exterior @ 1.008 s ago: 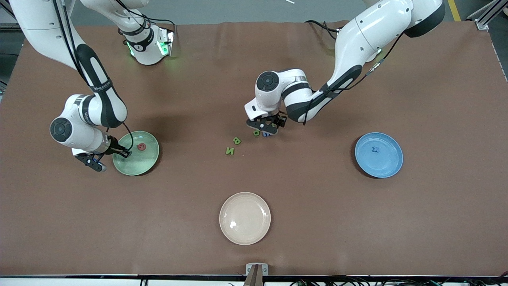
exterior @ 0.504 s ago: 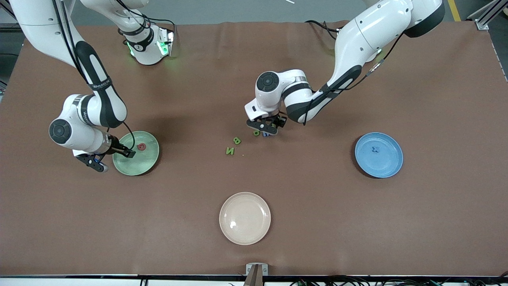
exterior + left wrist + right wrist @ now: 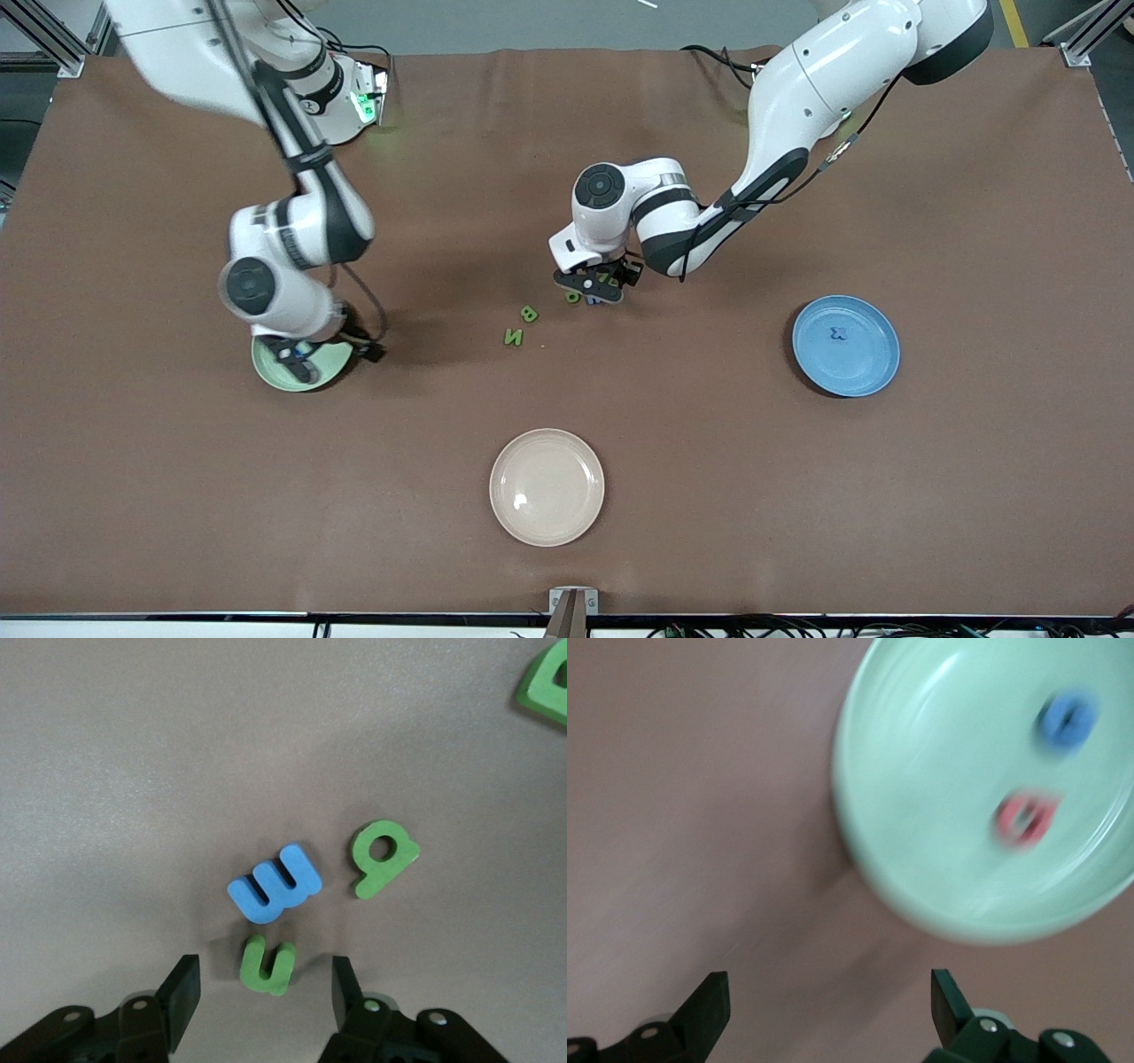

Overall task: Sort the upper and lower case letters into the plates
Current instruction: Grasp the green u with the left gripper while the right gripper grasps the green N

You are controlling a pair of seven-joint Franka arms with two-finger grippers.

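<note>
My left gripper hangs low over the table's middle, open, its fingers on either side of a small green letter without touching it. A blue letter and another green letter lie close by. Green letters B and N lie a little toward the right arm's end. My right gripper is open and empty over the edge of the pale green plate. That plate holds a red letter and a blue letter. The blue plate holds one blue letter.
A cream-beige plate sits nearer the front camera, near the table's middle. The right arm's wrist covers most of the pale green plate in the front view. The brown table mat spreads around the plates.
The right gripper has opened and its arm has swung over the green plate toward the table's middle. The left gripper's fingers have narrowed a little over the letters.
</note>
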